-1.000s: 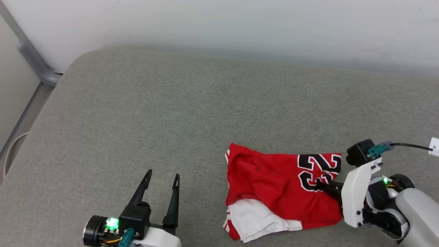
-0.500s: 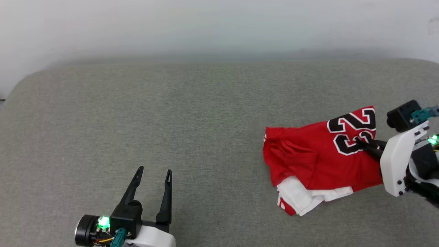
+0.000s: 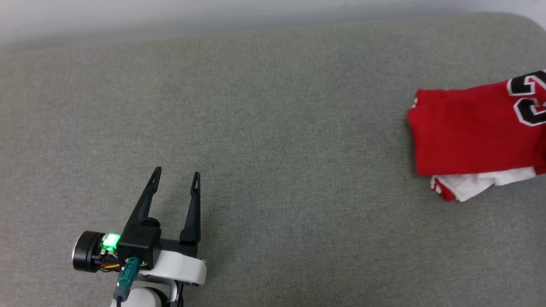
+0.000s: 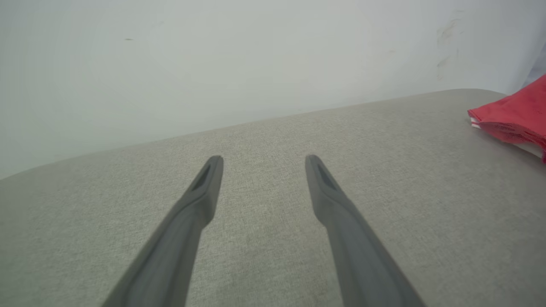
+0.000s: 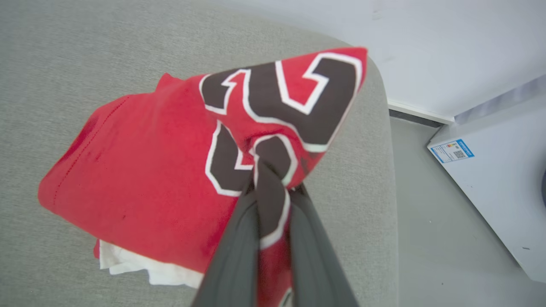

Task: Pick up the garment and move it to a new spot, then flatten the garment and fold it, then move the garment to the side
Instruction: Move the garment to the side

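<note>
Head view: garment point(image 3: 469, 128) is held up at the grey cushion's point(image 3: 273, 128) far right, my left gripper point(image 3: 177, 172) hovering spread and empty, well apart | left wrist: it is gaping over the cushion | right wrist: my right gripper point(image 5: 275, 192) is clamping the "23" fold, likely for hauling it sideways.

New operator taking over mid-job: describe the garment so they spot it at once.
Find the wide grey-green cushioned surface. At its right end, near the rounded corner, the right hand pinches a folded cloth bundle: the garment. Against that plain surface it stands out as bright red, with a black white-outlined number on top and white cloth peeking out underneath.
</note>
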Robot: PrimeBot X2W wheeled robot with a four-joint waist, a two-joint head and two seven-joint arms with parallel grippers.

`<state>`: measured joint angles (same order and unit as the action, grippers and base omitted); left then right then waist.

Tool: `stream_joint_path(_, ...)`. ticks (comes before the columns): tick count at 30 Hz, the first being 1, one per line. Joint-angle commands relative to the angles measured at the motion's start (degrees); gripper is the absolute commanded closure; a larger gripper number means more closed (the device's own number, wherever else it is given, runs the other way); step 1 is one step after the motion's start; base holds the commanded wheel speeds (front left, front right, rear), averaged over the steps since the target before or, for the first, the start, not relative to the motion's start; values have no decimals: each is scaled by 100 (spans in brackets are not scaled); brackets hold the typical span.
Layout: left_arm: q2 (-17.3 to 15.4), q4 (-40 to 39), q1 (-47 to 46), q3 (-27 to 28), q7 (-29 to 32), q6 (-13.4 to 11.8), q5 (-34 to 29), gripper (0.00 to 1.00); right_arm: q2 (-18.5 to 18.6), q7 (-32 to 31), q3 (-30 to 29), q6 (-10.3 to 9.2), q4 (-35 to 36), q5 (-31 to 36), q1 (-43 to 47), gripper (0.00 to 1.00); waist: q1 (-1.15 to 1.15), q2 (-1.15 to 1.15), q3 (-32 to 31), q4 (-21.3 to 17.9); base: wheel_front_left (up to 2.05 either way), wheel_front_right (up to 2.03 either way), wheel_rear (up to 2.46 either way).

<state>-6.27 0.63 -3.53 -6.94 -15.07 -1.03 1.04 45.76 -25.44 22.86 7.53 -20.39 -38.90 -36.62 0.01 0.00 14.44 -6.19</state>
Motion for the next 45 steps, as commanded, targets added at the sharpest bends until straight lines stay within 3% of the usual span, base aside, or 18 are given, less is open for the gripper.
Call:
stream_joint_path(1,-19,-60,-118,8,-12,2,-50,0,86,13,-101,-9,-127,112,-181,100,-1,0,273,13,0,0,0)
stream_joint_path(12,13,-276,-556,-107,-12,-8,-83,0,490,-10,-1244,-9,-1503,1089,-748,100,-1,0,1019,331,0,0,0)
stream_joint_path(21,43,-293,-659,-138,-12,-57,-62,0,216,127,-2060,-9,-2071,1675,-773,100,-1,0,1175,400,0,0,0)
stream_joint_path(22,45,-284,-662,-139,-12,-66,-61,0,160,144,-2146,-9,-2101,1747,-772,80,-1,0,1160,398,0,0,0)
stream_joint_path(23,45,-275,-661,-142,-12,-74,-59,0,102,152,-2200,-9,-2122,1825,-749,44,-1,0,1132,393,0,0,0)
stream_joint_path(24,44,-268,-655,-141,-12,-80,-58,0,56,176,-2262,-9,-2132,1906,-724,0,-1,0,1098,389,0,0,0)
stream_joint_path(29,38,-242,-540,-157,-12,-100,-50,0,-129,494,-2690,-9,-2078,2310,-574,0,-1,0,820,401,0,0,0)
stream_joint_path(35,69,-191,-264,-127,-12,-164,7,0,-453,1333,-3132,-9,-1463,2694,-193,0,-1,0,345,433,0,0,0)
stream_joint_path(45,57,-86,240,-53,-12,-185,63,0,-1883,2787,-3553,-9,218,3294,693,0,-1,0,-396,574,0,0,0)
